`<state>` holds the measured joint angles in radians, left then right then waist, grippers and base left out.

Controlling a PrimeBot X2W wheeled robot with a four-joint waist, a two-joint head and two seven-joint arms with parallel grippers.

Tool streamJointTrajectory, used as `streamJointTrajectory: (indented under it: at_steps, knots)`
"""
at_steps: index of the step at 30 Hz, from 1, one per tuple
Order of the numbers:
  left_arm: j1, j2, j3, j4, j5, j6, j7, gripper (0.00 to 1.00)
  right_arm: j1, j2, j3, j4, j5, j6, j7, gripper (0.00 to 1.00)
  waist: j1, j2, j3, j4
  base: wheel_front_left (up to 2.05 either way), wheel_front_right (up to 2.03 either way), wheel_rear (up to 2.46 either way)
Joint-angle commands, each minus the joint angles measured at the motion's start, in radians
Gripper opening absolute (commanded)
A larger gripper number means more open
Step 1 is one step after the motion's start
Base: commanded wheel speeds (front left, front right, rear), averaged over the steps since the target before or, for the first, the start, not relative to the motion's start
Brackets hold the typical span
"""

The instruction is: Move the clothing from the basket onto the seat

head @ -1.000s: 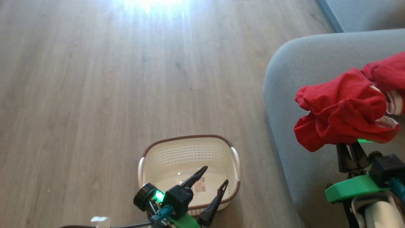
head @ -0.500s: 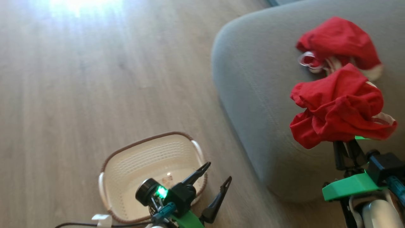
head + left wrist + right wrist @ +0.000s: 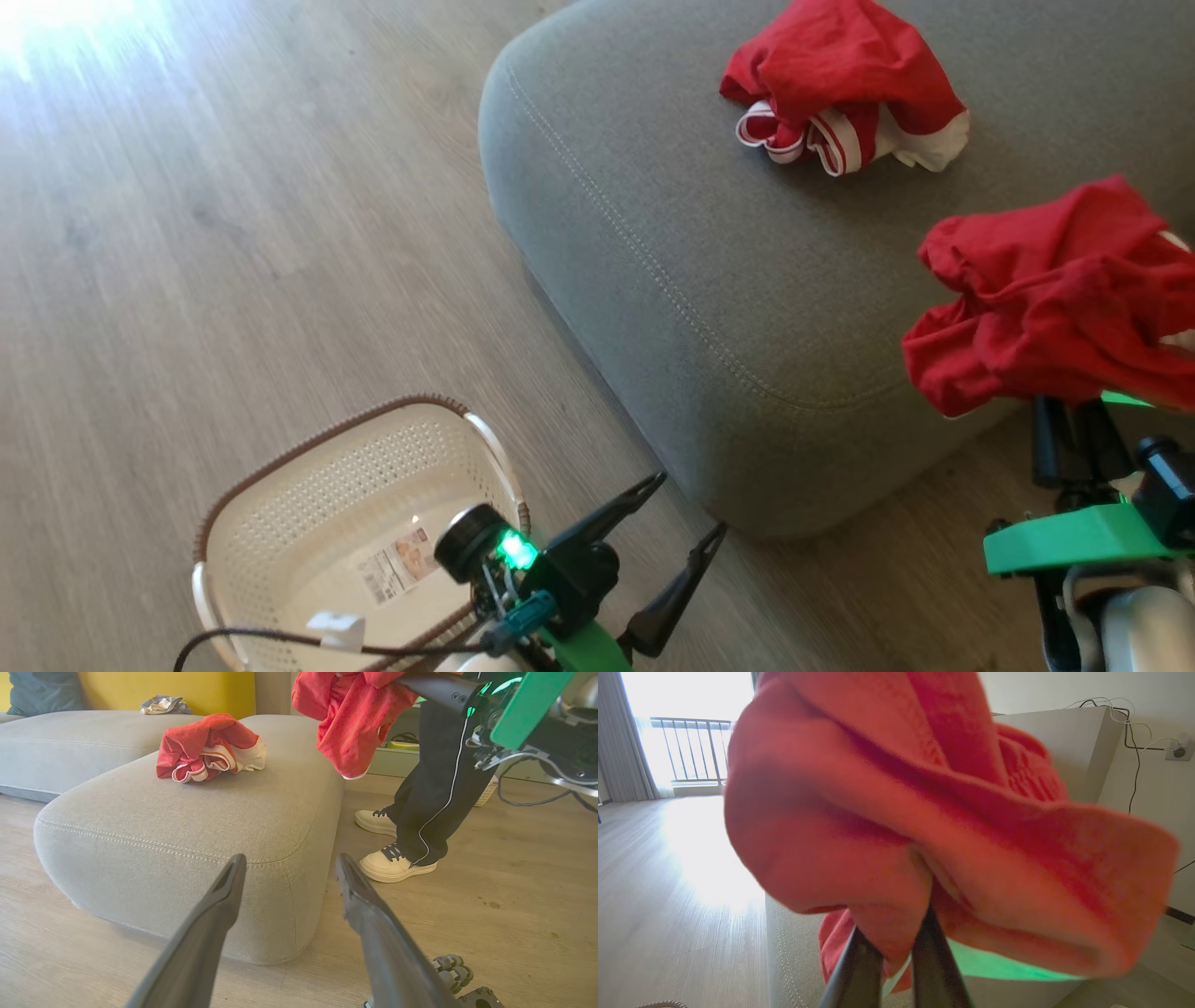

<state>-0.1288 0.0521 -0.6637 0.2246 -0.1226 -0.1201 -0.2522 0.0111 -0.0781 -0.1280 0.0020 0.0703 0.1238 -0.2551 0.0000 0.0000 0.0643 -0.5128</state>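
Observation:
One red garment of the clothing (image 3: 840, 89) (image 3: 208, 746) lies crumpled on the grey seat (image 3: 653, 233) (image 3: 187, 821). A second red garment (image 3: 1055, 299) (image 3: 350, 718) (image 3: 924, 812) hangs bunched over the seat's near corner, with my right gripper (image 3: 1075, 415) (image 3: 896, 947) shut on it from below. My left gripper (image 3: 689, 502) (image 3: 290, 858) stands open and holds nothing, low between the basket and the seat's corner. The cream basket (image 3: 317, 434) sits on the floor at lower left with a paper label (image 3: 397, 560) on its bottom.
A person's legs in dark trousers and pale sneakers (image 3: 434, 788) stand on the wooden floor (image 3: 233, 233) just beyond the seat. A yellow sofa back (image 3: 196, 690) with a grey cloth (image 3: 163, 704) is behind it. A cable (image 3: 280, 639) crosses the basket's near rim.
The head camera has swung, so the basket shifts left and the seat with the lying garment comes into view. The right gripper still holds its garment; the left stays open.

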Motion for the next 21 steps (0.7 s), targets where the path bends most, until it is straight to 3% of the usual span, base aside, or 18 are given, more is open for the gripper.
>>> streamJointTrajectory:
  at_steps: [1,11,21]
  knots:
    - [-0.048,-0.002,0.019,-0.03,0.0,-0.001,-0.01,1.0,-0.019,0.002,0.013,-0.048,-0.005,0.007,-0.007,0.0,0.0,0.0,0.014,-0.009,0.0,0.0,0.0]
    - [-0.084,-0.002,-0.006,-0.025,-0.014,-0.008,-0.01,1.0,0.009,0.022,-0.027,-0.091,-0.012,0.007,-0.007,0.0,0.0,0.0,0.034,-0.014,0.0,0.0,0.0]
    - [-0.074,-0.002,0.048,-0.047,-0.01,0.006,-0.01,1.0,-0.035,0.01,-0.037,-0.073,-0.009,0.007,-0.007,0.0,0.0,0.0,0.027,-0.009,0.0,0.0,0.0]
